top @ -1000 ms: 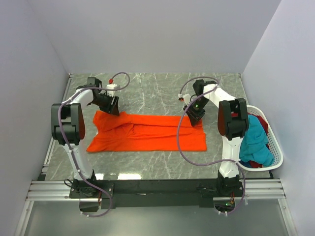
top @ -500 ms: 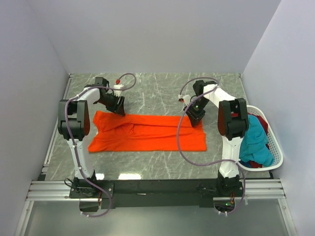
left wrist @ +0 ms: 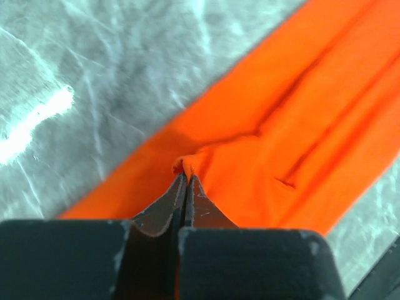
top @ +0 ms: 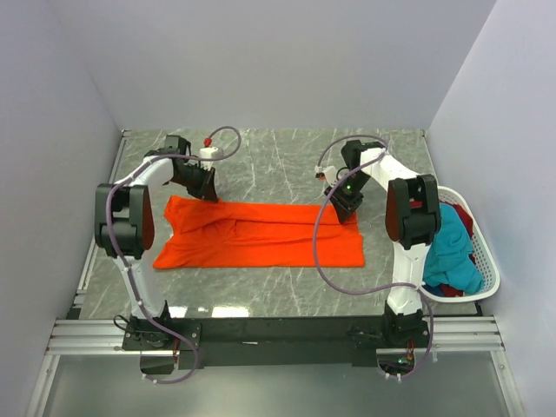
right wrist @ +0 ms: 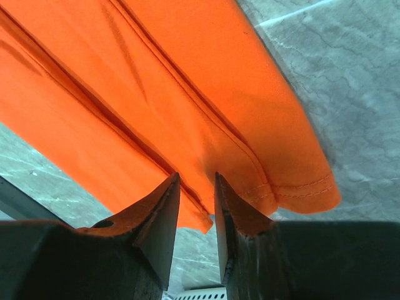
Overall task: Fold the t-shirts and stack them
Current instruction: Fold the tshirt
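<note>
marble tabletop (top: 278, 156): left gripper (left wrist: 185, 178) pinching orange t-shirt (top: 261, 239), right gripper (right wrist: 195, 179) unclear, white basket (top: 497, 280) holding teal t-shirt (top: 452, 252) alongside.

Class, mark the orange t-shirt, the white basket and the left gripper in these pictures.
orange t-shirt (top: 261, 234), top external view, middle of the spread cloth.
white basket (top: 488, 261), top external view, its outer wall.
left gripper (left wrist: 185, 181), left wrist view, between the fingertips, shut on the shirt's edge.
</note>
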